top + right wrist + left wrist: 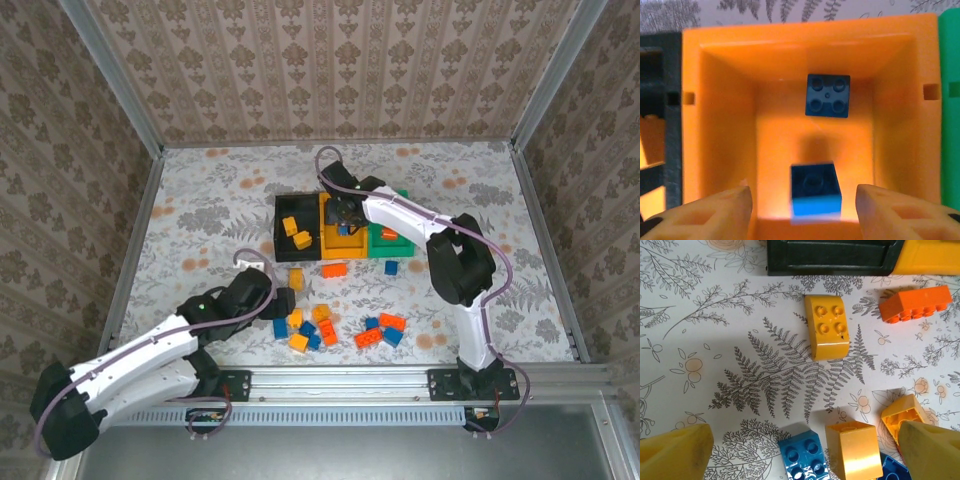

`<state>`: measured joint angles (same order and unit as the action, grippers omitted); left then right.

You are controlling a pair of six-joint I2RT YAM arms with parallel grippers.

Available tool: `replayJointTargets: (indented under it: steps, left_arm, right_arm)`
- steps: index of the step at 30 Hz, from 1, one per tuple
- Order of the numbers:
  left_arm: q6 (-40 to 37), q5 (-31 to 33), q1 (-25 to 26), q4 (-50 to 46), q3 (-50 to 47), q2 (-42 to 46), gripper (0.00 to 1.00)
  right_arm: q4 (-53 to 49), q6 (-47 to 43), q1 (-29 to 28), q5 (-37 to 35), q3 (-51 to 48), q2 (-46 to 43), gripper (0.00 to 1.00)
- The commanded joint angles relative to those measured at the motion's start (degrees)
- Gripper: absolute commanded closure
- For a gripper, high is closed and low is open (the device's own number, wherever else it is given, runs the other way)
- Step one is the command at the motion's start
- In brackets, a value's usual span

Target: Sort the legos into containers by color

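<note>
My right gripper (803,192) hangs open over the yellow-orange container (720,100). A blurred blue lego (816,192) is between its fingers, touching neither. Another blue lego (827,95) lies on that container's floor. My left gripper (805,450) is open low over the table, its fingers (675,452) spread around a blue lego (802,457) and a yellow lego (852,450). A second yellow lego (902,415) lies by the right finger. Farther off are a yellow lego (826,332) and a red-orange lego (915,302). The black container (280,235) holds yellow legos, the green container (402,248) a red-orange one.
Loose legos lie in front of the containers: a red-orange one (334,269), a blue one (391,267), and a mixed cluster (380,332) near the right arm's base. Patterned walls close in the table on three sides.
</note>
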<state>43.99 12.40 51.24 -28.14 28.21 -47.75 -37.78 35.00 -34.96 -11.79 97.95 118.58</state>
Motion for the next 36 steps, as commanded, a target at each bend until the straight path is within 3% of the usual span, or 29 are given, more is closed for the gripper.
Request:
replayJointTargets:
  steps: [1, 11, 18, 28, 36]
  left_arm:
    - [-1.71, -0.03, -0.02, -0.86, 3.35, -3.4, 0.05]
    - [-10.77, 9.93, 1.74, 4.81, 13.63, -29.15, 0.14]
    - [-12.27, 12.56, 2.45, 11.94, 15.39, -40.14, 0.21]
    - [-12.7, 10.77, 2.0, 18.23, 14.29, -46.91, 0.47]
    - [-10.74, 10.91, 2.73, 15.49, 11.71, -40.88, 0.69]
  right_arm:
    - [-1.82, 0.01, -0.2, 0.4, 0.97, -1.74, 0.31]
    - [6.14, 2.13, -2.39, 2.37, -16.17, -18.9, 0.26]
    - [10.16, 4.01, -2.46, 2.94, -26.22, -30.63, 0.25]
    - [10.58, 4.71, -2.56, 1.78, -31.73, -40.03, 0.25]
    - [9.74, 5.32, -2.48, 0.44, -33.81, -41.71, 0.25]
